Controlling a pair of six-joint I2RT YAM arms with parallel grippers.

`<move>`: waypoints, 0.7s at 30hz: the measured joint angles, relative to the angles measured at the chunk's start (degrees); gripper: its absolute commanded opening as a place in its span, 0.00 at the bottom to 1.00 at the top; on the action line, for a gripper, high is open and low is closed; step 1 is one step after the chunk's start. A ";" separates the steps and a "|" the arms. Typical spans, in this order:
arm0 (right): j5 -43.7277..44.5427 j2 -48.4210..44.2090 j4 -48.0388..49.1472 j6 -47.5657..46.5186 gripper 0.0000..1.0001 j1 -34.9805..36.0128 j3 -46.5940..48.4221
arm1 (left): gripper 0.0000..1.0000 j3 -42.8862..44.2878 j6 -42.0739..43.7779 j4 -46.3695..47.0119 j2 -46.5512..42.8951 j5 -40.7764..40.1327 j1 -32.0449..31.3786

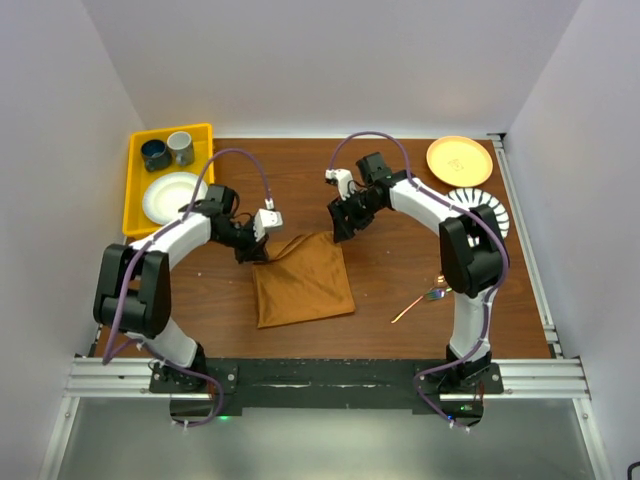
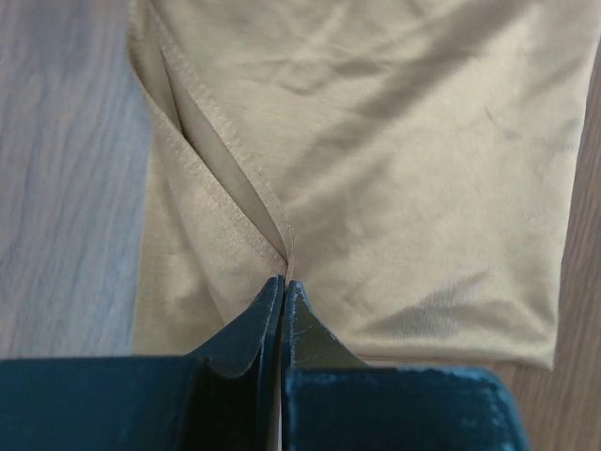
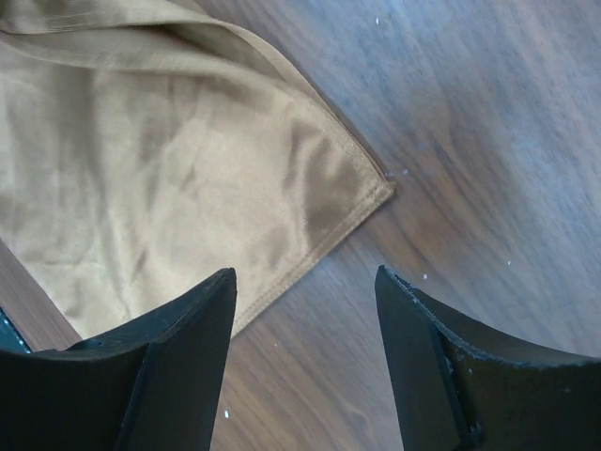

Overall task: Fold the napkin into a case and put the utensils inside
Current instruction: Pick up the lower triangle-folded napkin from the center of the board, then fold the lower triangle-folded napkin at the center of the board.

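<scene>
Overhead view of the surface (image 1: 400,200), seen from the near edge. The napkin (image 1: 303,280) lies at the centre between the two arms, roughly square. Its far left corner is drawn up slightly. The left wrist view shows two hemmed layers there, which suggests one fold is already in; no narrow case is formed yet.

The left fingers (image 2: 284,287) are pressed fully together on the hemmed edge at that far left corner, with cloth pinched between the tips. The right fingers (image 1: 340,230) stand well apart and hold nothing, hanging just above the napkin's far right corner, which lies flat.

The utensils (image 1: 420,303) rest on bare wood to the right of the napkin, apart from it.

Handling, as a judgement: the cloth looks thin, light and limp, with a slight sheen, so it will sag, crease and may slide on the wood. Corners and hems give the firmest hold, and matching corners lifted together should keep a fold straight. The utensils are thin, hard and low-lying, and best taken across the handle.
</scene>
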 measured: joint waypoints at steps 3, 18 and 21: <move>0.50 0.00 -1.36 -0.85 0.65 0.00 0.22 | 0.00 -2.60 5.03 0.02 -2.99 -0.15 -0.15; 0.46 -0.09 -2.47 -1.38 0.51 -0.20 1.40 | 0.00 -11.63 26.99 -4.15 -10.82 -1.25 -2.69; -0.07 -0.09 -2.58 -1.38 0.47 -0.20 1.40 | 0.00 -13.42 29.27 -4.55 -12.59 -1.22 -2.80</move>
